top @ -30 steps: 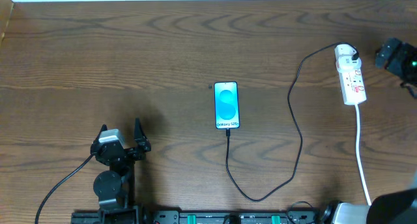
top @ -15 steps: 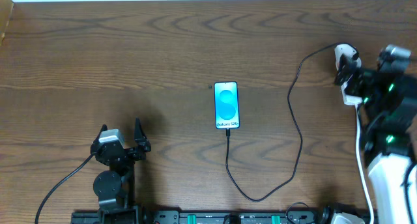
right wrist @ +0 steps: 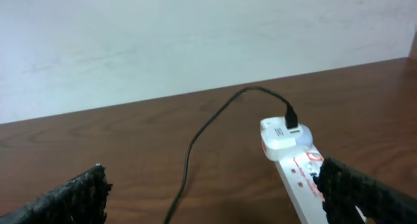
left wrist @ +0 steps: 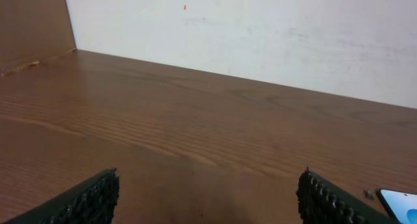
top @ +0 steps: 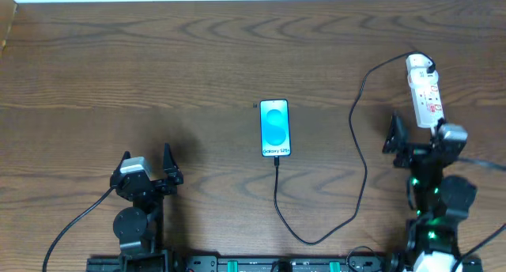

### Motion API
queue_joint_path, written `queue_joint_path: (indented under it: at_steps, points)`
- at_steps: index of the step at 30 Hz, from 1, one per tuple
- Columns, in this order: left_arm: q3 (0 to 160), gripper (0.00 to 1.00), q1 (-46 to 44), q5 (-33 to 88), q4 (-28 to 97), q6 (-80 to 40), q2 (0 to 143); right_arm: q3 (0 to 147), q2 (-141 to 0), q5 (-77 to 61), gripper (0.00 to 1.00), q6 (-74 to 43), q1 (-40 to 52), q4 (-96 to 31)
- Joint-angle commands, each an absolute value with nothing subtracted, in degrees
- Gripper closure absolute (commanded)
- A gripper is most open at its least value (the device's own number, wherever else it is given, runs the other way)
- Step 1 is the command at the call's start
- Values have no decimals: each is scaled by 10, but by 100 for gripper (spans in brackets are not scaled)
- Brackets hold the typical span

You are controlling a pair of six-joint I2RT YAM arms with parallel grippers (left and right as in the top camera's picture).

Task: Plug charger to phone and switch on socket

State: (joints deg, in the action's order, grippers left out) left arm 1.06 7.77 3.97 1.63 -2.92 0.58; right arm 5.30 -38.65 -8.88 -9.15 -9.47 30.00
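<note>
The phone (top: 274, 128) lies flat mid-table, its blue screen lit; its corner shows in the left wrist view (left wrist: 401, 201). The black charger cable (top: 363, 157) meets the phone's bottom edge, loops toward the near edge and runs up to the white plug head (top: 420, 65) on the socket strip (top: 428, 100). My right gripper (top: 415, 136) is open and empty, just before the strip's near end. Its wrist view shows the strip (right wrist: 301, 177), the plug head (right wrist: 281, 135) and the cable (right wrist: 207, 126). My left gripper (top: 146, 160) is open and empty at the near left.
The strip's white lead (top: 439, 181) runs toward the near edge beside my right arm. A white wall (left wrist: 260, 35) stands at the table's far edge, and a wooden side board (left wrist: 32, 22) at the far left.
My right arm has drawn back from over the socket strip toward the near edge, and the whole strip now shows. The left arm, phone and cable have not moved.
</note>
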Motion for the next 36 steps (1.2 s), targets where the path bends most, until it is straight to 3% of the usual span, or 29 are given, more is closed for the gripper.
queue_joint_path:
  at_steps: [1,14,25,36]
  points:
    - [2,13,80,49,38,-23,3,16,-344,-64,1,-91,-87,304]
    - [2,13,80,49,38,-24,3,3,-143,-45,1,45,-23,117]
    - [2,13,80,49,38,-24,3,3,-4,5,1,41,-1,-21]
    - [2,13,80,49,38,-24,3,3,-3,7,1,-3,6,-43]
